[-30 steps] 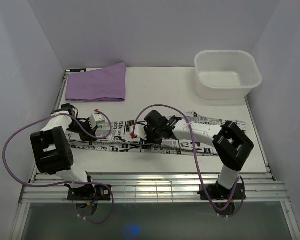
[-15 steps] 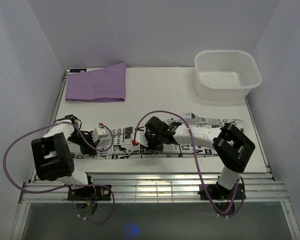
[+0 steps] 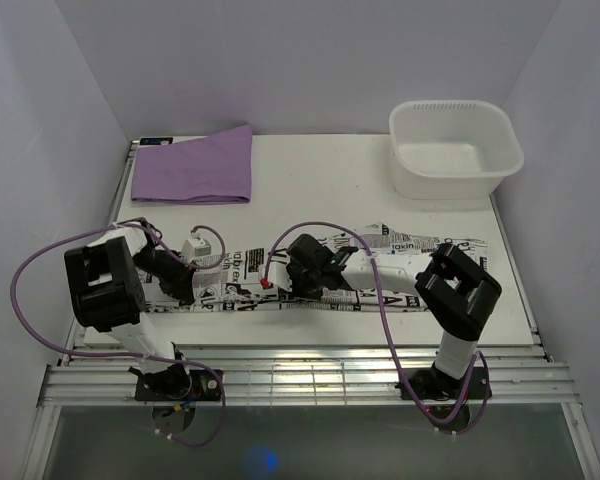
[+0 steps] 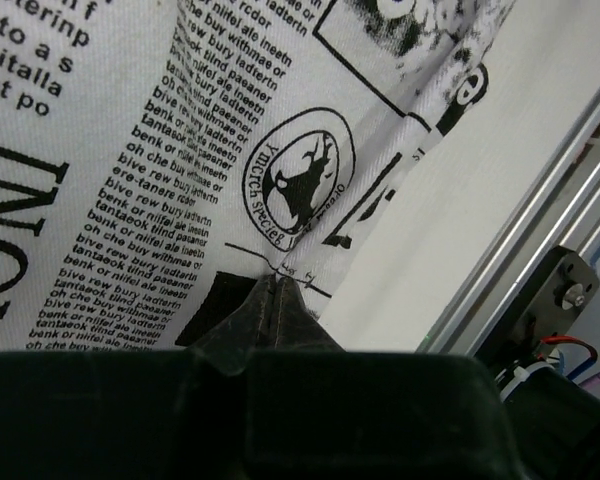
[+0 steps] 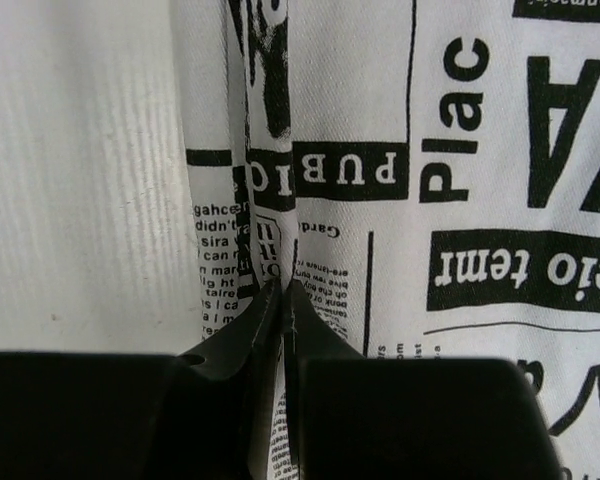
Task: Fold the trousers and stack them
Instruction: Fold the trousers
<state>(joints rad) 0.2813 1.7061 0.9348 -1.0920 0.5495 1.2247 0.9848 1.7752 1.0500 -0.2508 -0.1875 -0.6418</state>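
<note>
1. Trousers (image 3: 242,278): soft white fabric, printed all over with black newspaper lettering, text blocks and a round emblem.
2. Stretched out as a long narrow band running left to right across the lower middle of the overhead frame, the right end a little higher.
3. Lying flat near the front edge of the white surface.
4. In the left wrist view, a small ridge pulled up at bottom centre, beside a diagonal seam.
5. In the right wrist view, a narrow vertical fold raised just left of the middle, pinched at the bottom.
</note>
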